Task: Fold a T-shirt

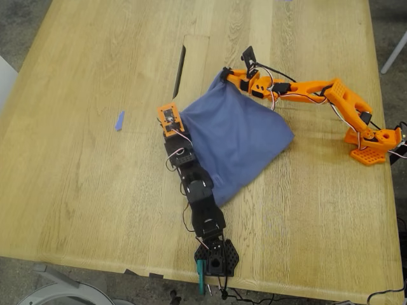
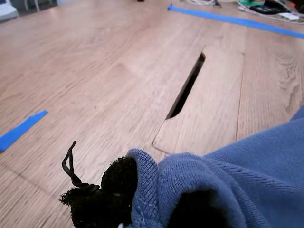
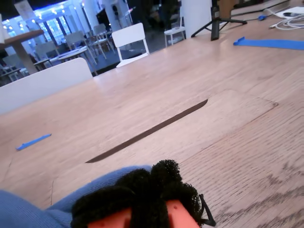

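Observation:
The blue-purple T-shirt (image 1: 235, 136) lies bunched in a rough diamond on the wooden table (image 1: 82, 190); its print is hidden. My first gripper (image 1: 180, 116), on the black arm, is shut on the shirt's corner on the exterior view's left. In the first wrist view the cloth (image 2: 228, 180) is pinched between the black foam pads (image 2: 114, 185). My second gripper (image 1: 224, 75), on the orange arm, is shut on the shirt's far corner. In the second wrist view its black foam tips (image 3: 152, 185) sit over a blue fold (image 3: 28, 209).
A dark slot (image 1: 180, 63) in the table lies just beyond the shirt. A tiny blue scrap (image 1: 119, 121) lies to the exterior view's left. The black arm's base (image 1: 216, 257) stands at the near edge, the orange base (image 1: 375, 146) at the right. Chairs (image 3: 130, 38) stand beyond the table.

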Available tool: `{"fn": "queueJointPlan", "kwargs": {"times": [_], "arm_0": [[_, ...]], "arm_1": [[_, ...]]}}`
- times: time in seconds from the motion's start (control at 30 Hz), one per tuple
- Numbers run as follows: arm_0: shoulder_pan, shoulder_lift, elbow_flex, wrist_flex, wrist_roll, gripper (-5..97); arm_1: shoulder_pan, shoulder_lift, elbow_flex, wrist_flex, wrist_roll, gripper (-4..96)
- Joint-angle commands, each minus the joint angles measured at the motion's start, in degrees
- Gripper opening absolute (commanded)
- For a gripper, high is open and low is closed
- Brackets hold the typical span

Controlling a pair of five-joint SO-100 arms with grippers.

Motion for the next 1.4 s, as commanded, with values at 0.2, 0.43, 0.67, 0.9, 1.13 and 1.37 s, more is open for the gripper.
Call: {"fn": "queueJointPlan", "kwargs": {"times": [0.2, 0.43, 0.67, 0.9, 1.13, 1.37], "arm_0": [[-3.96, -4.48, -15.56, -8.44, -0.70, 0], [-3.69, -2.72, -15.47, -10.20, -0.79, 0], [-2.37, 3.08, -19.07, 0.26, -0.44, 0], [-0.62, 11.60, -19.69, 16.88, -0.79, 0], [0.09, 20.65, -19.60, 33.40, -1.32, 0], [1.32, 28.92, -19.25, 52.12, -1.67, 0]], "arm_1": [[4.31, -3.60, -9.14, -6.94, 1.14, -0.2], [3.16, -4.57, -12.48, -10.02, 2.02, -0.2], [3.25, -4.83, -21.97, -3.25, 0.70, -0.2], [3.69, -4.83, -37.62, 19.25, 1.32, -0.2], [3.34, -5.45, -52.47, 43.24, 1.41, -0.2], [2.90, -4.04, -61.26, 68.03, 1.67, -0.2]]}}
